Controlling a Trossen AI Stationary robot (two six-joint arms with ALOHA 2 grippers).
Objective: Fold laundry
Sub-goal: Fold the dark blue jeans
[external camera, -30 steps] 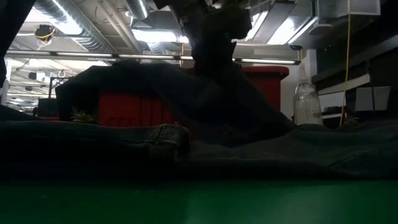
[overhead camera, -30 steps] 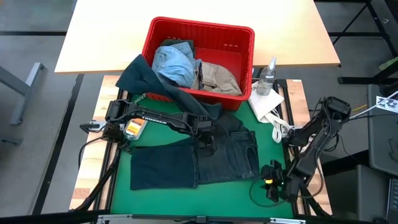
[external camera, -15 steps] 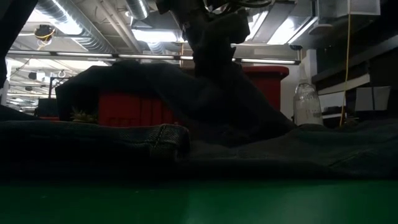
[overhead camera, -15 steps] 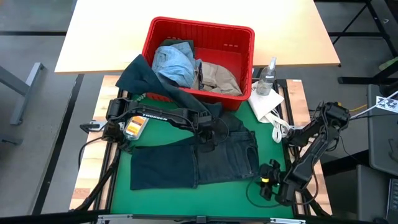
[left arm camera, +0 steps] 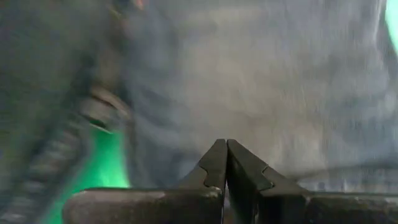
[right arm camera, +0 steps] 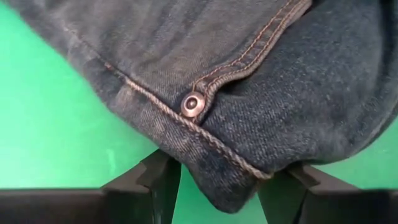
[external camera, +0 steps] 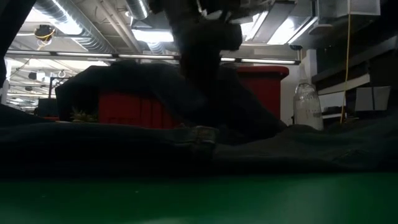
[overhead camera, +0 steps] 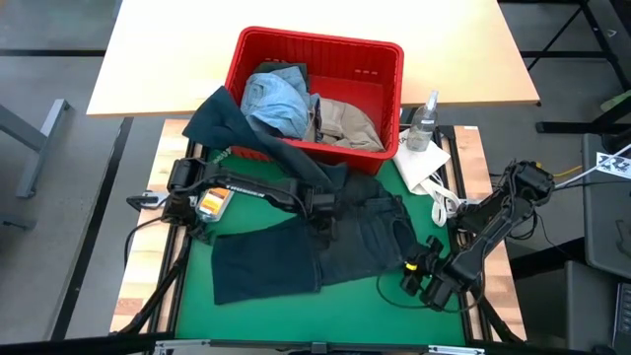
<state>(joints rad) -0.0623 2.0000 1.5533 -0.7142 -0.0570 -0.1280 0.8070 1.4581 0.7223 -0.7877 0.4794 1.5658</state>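
Dark navy jeans (overhead camera: 355, 242) lie spread on the green mat (overhead camera: 296, 316). My left gripper (overhead camera: 321, 215) reaches in from the left, points steeply down over their middle and is shut on them. At the jeans' right near corner (right arm camera: 230, 186) my right gripper (overhead camera: 419, 279) stands open, one finger on each side of the riveted corner; whether it touches the corner, I cannot tell. Light blue denim (overhead camera: 276, 99) and a beige piece (overhead camera: 345, 123) lie in the red basket (overhead camera: 315, 44). A dark olive piece (overhead camera: 222, 123) hangs over its near rim. My left gripper pinches the jeans near their middle (overhead camera: 330, 202) between its two shut fingers (left arm camera: 214, 158), coming steeply from above. In the low view the cloth (external camera: 205, 106) rises in a dark peak toward the fingers. The rest of the jeans lies on the mat.
A spray bottle (overhead camera: 426, 118) and a small white cloth (overhead camera: 424, 168) sit at the mat's far right. Beyond the basket stands a pale table top (overhead camera: 177, 59). Cables run along the right side (overhead camera: 493, 227).
My right gripper has swung toward the jeans' right near corner, tipping further down and rolling. My left gripper has sunk a little with the jeans in its hold. The jeans have shifted on the mat, and their folded edge has slid sideways in the low view.
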